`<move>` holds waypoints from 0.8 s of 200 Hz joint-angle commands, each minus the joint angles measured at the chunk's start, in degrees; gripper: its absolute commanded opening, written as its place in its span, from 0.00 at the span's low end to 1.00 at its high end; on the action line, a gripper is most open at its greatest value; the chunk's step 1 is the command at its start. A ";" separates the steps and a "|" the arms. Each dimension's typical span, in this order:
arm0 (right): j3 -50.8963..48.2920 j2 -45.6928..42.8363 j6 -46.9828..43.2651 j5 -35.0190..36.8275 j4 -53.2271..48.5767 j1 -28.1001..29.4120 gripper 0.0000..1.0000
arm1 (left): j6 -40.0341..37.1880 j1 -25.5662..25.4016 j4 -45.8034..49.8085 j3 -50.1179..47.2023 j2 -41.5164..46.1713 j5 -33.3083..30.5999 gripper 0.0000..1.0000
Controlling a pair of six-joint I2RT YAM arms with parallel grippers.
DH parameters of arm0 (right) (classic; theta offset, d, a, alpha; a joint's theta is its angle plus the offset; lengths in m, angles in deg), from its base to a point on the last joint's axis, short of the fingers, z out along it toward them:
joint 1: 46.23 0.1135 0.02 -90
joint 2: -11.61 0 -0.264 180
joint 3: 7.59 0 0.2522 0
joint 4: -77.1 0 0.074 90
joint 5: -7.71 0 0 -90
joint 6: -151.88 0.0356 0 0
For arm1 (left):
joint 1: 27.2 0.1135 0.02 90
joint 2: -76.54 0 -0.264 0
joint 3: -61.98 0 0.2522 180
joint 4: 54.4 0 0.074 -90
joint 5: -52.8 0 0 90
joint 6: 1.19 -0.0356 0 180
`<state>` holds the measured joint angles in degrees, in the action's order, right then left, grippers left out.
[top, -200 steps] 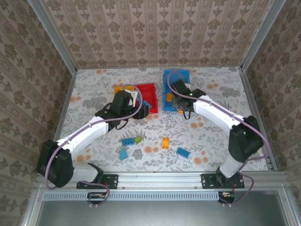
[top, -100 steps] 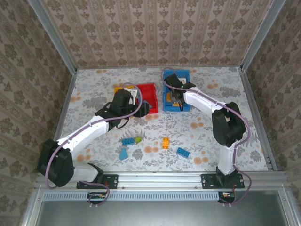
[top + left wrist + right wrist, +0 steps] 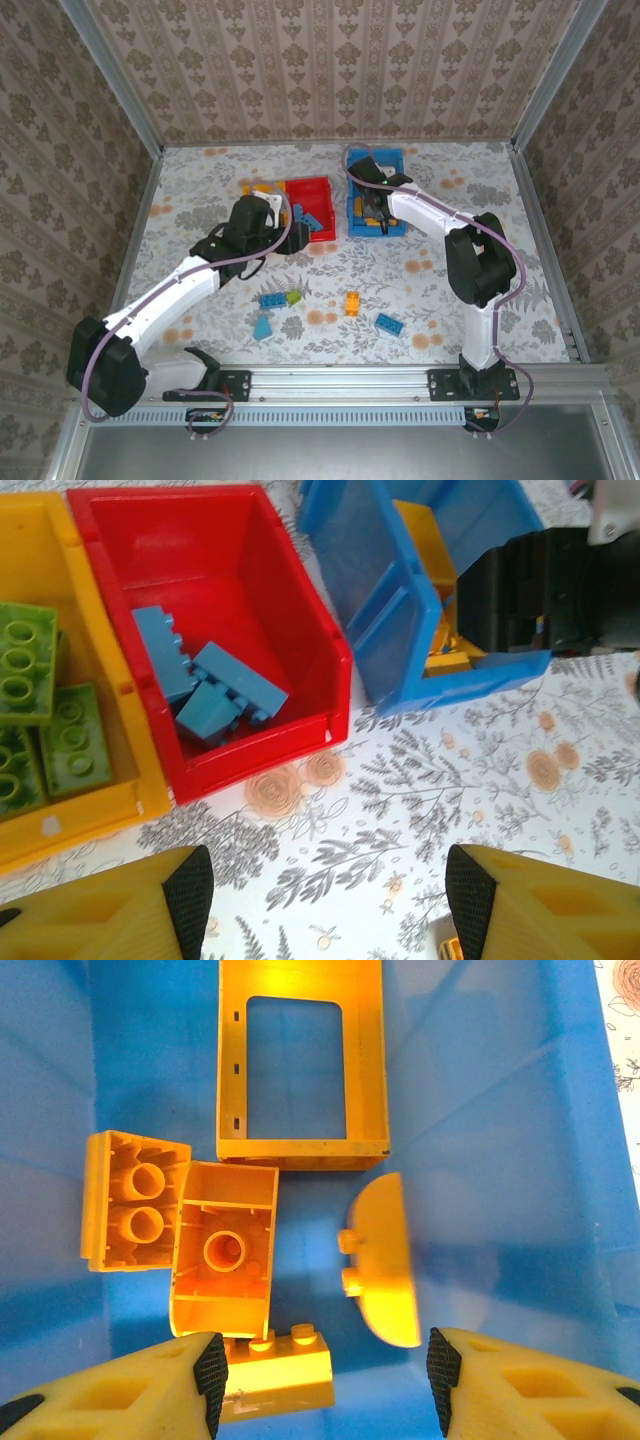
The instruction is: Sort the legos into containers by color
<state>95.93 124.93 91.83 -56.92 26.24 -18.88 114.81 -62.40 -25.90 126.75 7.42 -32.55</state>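
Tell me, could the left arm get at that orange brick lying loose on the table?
Probably yes. The orange brick lies alone on the open table with nothing over it. The left gripper is open and empty, and the right gripper is away over the blue bin.

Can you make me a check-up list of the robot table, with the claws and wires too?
Surface: flowery table, flat.
Job's things: yellow bin holds green bricks; red bin holds blue bricks; blue bin holds orange pieces; five loose bricks lie on the table's near half.
Clutter: nothing seen.
Grippers: left gripper open over the table; right gripper open inside the blue bin.
Cables: purple cable along each arm.
Surroundings: patterned walls, metal frame.
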 commanded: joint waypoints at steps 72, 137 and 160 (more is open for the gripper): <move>-25.18 -29.65 -13.58 -11.74 26.01 8.63 0.59 | 14.62 3.94 25.57 -6.15 9.65 -8.00 0.63; -45.63 -39.81 -21.56 -42.02 42.03 13.74 0.78 | 27.88 -1.01 42.40 -13.28 14.30 0.72 0.63; -47.00 -38.95 -23.32 -48.07 44.17 15.21 0.84 | 34.23 -5.98 42.13 -15.66 12.43 2.76 0.68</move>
<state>50.05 87.18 72.14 -92.83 62.96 -5.11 139.68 -64.61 10.97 113.33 21.34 -33.71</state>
